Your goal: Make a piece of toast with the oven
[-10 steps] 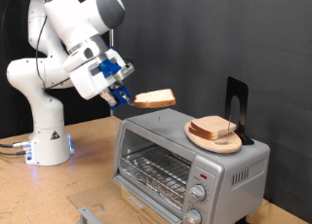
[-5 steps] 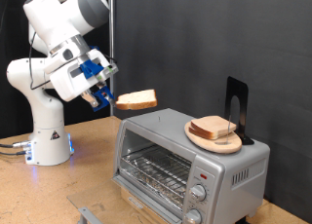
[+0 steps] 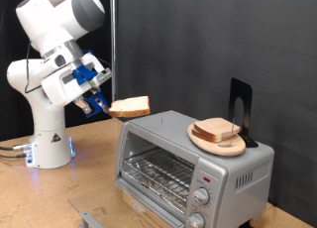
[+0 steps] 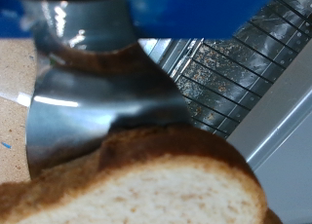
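My gripper [image 3: 103, 105] is shut on a metal tool that carries a slice of pale bread with a tan crust [image 3: 130, 107], held flat in the air off the exterior view's left upper corner of the silver toaster oven [image 3: 193, 164]. The oven door hangs open and its wire rack [image 3: 158, 172] is bare. In the wrist view the held slice [image 4: 136, 190] fills the foreground, with the oven rack [image 4: 234, 68] beyond it. More slices [image 3: 217, 131] lie on a round wooden plate [image 3: 203, 142] on top of the oven.
A black stand [image 3: 240, 111] rises behind the plate on the oven top. The arm's white base [image 3: 48, 139] stands on the wooden table at the exterior view's left. The open oven door's grey metal handle is near the table's front edge.
The gripper has carried the slice a little towards the exterior view's left, still near the oven's top corner.
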Controlling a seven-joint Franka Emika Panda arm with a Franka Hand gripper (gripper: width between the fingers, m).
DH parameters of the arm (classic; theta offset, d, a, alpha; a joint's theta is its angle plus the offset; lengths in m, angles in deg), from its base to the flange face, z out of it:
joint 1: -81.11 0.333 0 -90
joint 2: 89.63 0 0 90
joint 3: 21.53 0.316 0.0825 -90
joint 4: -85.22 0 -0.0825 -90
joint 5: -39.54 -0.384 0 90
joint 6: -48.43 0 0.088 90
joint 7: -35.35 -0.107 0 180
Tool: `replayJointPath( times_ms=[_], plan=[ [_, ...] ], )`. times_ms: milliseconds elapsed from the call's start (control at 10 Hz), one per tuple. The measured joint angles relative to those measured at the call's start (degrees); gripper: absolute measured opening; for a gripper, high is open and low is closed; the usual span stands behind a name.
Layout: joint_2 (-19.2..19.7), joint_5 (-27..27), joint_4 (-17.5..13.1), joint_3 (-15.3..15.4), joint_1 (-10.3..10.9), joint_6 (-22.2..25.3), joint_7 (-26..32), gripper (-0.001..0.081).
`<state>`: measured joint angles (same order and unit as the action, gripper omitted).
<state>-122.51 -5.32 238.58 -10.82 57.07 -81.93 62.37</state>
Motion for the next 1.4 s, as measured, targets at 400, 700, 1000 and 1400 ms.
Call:
replayJointPath(
  times_ms=[400,700,1000,1400],
  plan=[
    [1.36,-3.18,1.41,0.19,0.33,-0.92,1.78,0.0400],
    [5.40,-3.68,2.45,1.71,0.38,-5.65,2.73,0.0400],
    [10.23,-4.57,2.89,3.37,0.61,-10.64,4.79,0.0400],
    [16.36,-7.17,3.87,5.18,1.01,-17.30,9.61,0.0400]
  ],
)
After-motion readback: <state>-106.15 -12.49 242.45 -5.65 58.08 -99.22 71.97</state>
